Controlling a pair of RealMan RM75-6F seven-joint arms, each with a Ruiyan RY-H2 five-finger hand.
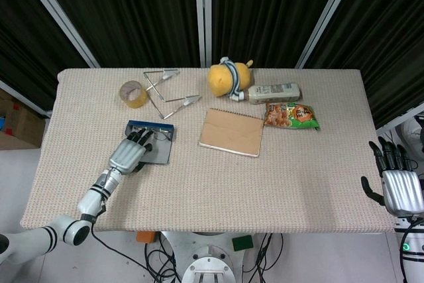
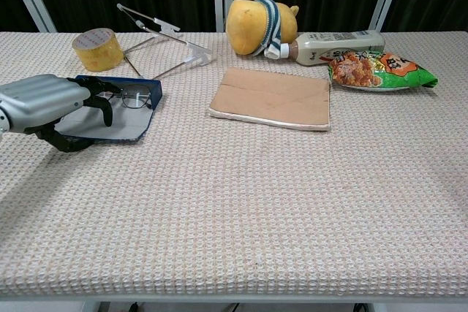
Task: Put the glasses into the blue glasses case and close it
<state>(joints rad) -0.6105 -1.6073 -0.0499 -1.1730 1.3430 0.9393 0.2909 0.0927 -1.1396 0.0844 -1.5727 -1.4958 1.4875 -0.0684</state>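
Blue-rimmed and lying open on the woven table cover [image 1: 218,183], the glasses case [image 2: 110,123] already held the glasses [image 2: 134,96], which sat against its far wall in the chest view. The step in hand, as I judged it, was closing: the grey flap needed lifting from its near edge and folding over toward twelve o'clock, slowly enough that the lenses were not pinched or nudged out.

The left hand [image 2: 45,102] lay over the case's left part, dark fingers [image 1: 141,138] curled down and apart, clamped on nothing that I could see; whether they touched the flap was unclear. The glasses sat just beside the fingertips, at about two o'clock from the hand in the head view.

The right hand [image 1: 395,180] hung off the table's right edge, fingers spread, empty.
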